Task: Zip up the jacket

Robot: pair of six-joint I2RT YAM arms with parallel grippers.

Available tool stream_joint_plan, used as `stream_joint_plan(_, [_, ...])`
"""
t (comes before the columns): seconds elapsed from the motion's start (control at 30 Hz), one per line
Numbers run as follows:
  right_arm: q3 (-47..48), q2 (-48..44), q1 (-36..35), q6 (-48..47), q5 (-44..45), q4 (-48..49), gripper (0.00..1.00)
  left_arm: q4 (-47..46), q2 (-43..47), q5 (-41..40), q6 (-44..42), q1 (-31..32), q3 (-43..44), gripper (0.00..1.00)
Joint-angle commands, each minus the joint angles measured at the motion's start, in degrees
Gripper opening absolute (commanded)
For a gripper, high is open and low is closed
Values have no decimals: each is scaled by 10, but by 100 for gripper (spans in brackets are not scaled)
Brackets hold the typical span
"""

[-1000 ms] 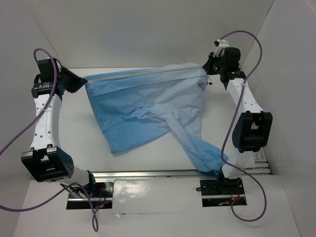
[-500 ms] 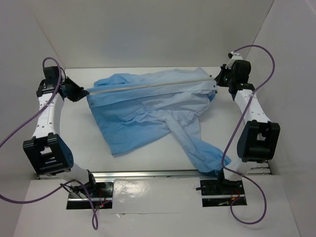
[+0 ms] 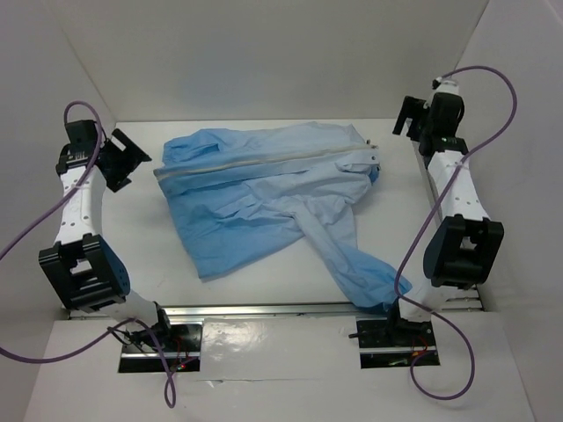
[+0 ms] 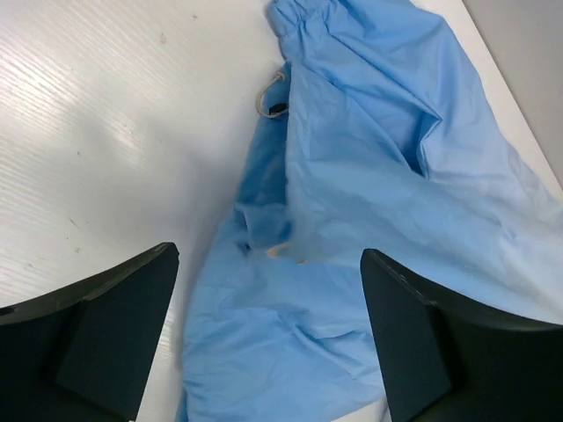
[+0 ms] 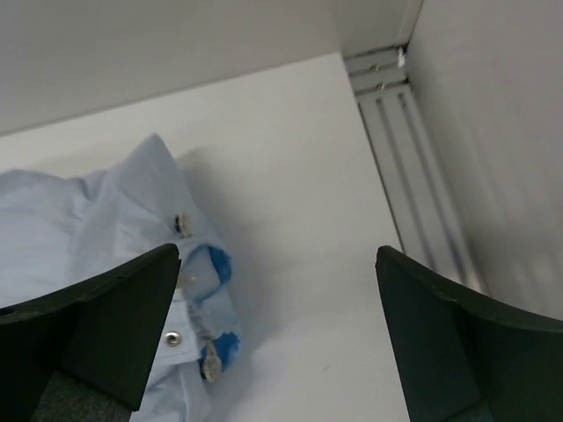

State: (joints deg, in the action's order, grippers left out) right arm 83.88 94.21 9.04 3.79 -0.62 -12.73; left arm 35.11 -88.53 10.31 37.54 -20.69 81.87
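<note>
The light-blue jacket lies rumpled on the table, seemingly zipped.

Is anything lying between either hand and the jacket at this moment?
Nothing visible does. The left hand and right hand stand open at opposite ends of the jacket, off the fabric, with only bare table between.

A white table fills the middle of the overhead view in front of me. One thing lies on it: a light-blue jacket, spread out and crumpled across the upper centre. Its pale zipper strip runs nearly level from upper left to upper right. One sleeve trails toward the lower right, ending at the metal rail along the table's near edge. My left wrist view shows bare, faintly scuffed tabletop at left and blue cloth at right.
</note>
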Motion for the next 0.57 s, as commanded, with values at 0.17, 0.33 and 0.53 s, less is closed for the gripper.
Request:
stream_joint_plan(0.17, [93,-46,-49,21,80,-112,100,-20,96,-33,-62,83,29,100])
stream_joint_plan(0.33, [18,-92,-107,59,177,-117,100,-13,150,-8,-85,139,23,100])
stream_joint_plan(0.53, [-56,-123,-127,64,162,-138,100,-7,206,28,-85,187,-8,100])
